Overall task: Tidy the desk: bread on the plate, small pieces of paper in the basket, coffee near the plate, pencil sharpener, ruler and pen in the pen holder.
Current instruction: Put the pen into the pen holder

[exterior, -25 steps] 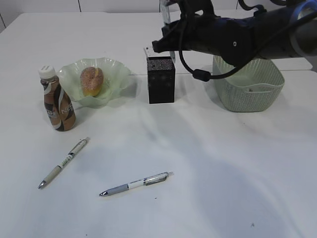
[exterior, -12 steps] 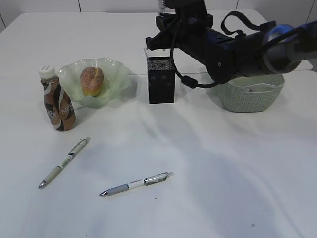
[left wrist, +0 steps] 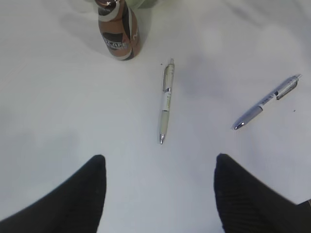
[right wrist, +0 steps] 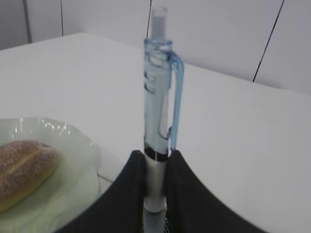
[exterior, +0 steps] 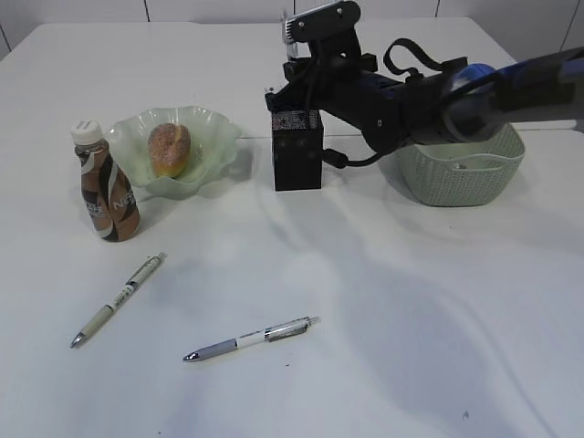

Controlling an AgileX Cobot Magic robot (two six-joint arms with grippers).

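Under your left gripper (left wrist: 158, 194) the table (left wrist: 58, 121) is bare between its spread fingers. Ahead of it lie two pens (left wrist: 165, 102) (left wrist: 267, 102), well apart, with the coffee bottle (left wrist: 118, 29) further ahead. Your right gripper (right wrist: 155, 182) hangs over the pen holder (exterior: 297, 151); plate (right wrist: 63, 189) just left, basket (exterior: 461, 169) right.

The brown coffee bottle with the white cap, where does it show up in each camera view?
Exterior view: brown coffee bottle with the white cap stands upright at far left, beside the green wavy-edged plate.
Left wrist view: bottle at the top edge, left of centre, cap cut off.
Right wrist view: not in it.
Shared landmark: the beige-and-white pen lying on the table near the bottle.
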